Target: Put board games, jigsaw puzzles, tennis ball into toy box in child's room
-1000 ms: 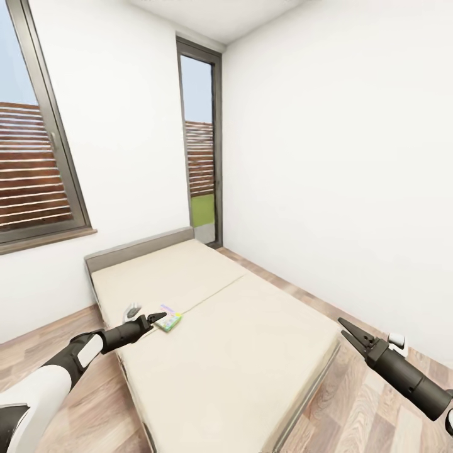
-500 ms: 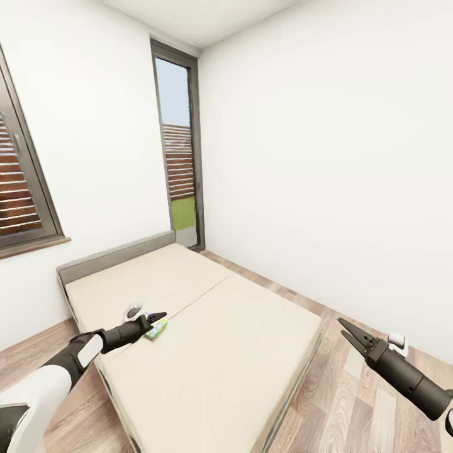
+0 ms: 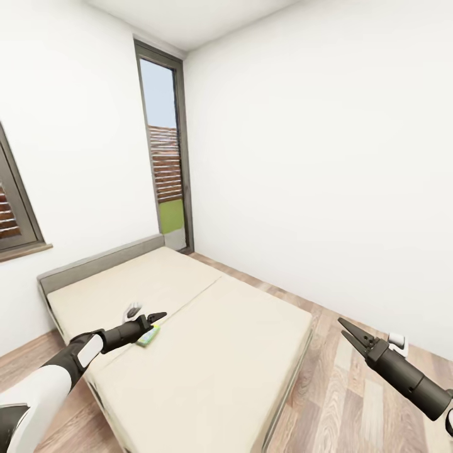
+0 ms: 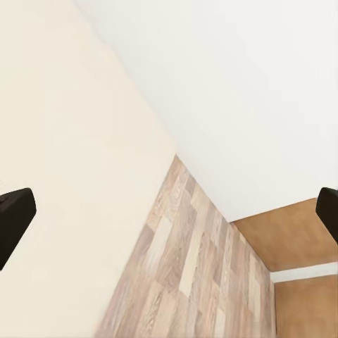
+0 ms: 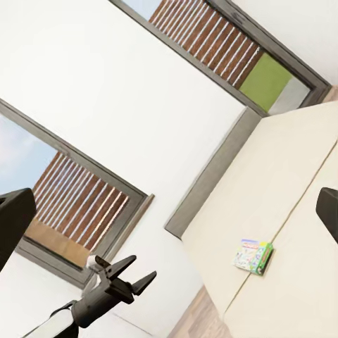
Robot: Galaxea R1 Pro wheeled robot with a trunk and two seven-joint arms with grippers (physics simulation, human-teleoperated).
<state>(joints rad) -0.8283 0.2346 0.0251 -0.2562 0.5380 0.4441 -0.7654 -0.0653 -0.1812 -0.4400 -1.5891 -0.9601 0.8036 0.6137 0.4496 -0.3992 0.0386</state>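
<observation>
A low bed (image 3: 207, 340) with a beige mattress and grey headboard lies ahead in the child's room. One green-edged board game (image 3: 150, 339) with a colourful white cover lies flat on the mattress near its left side. My left gripper (image 3: 146, 314) hovers open just in front of it, above the mattress. The right wrist view shows the same board game (image 5: 253, 255) and the left gripper (image 5: 125, 273) with its fingers spread. My right gripper (image 3: 350, 333) is open and empty over the floor, right of the bed.
A tall dark-framed window (image 3: 165, 163) stands behind the headboard, and another window (image 3: 12, 207) is at the left edge. White walls close in the right side. Wood-plank floor (image 3: 352, 396) runs along the bed's right side.
The whole view has swung right: bed, windows and board game slid left in the picture. Both arms keep their pose, and the game now sits under the left gripper's tip instead of beside it.
</observation>
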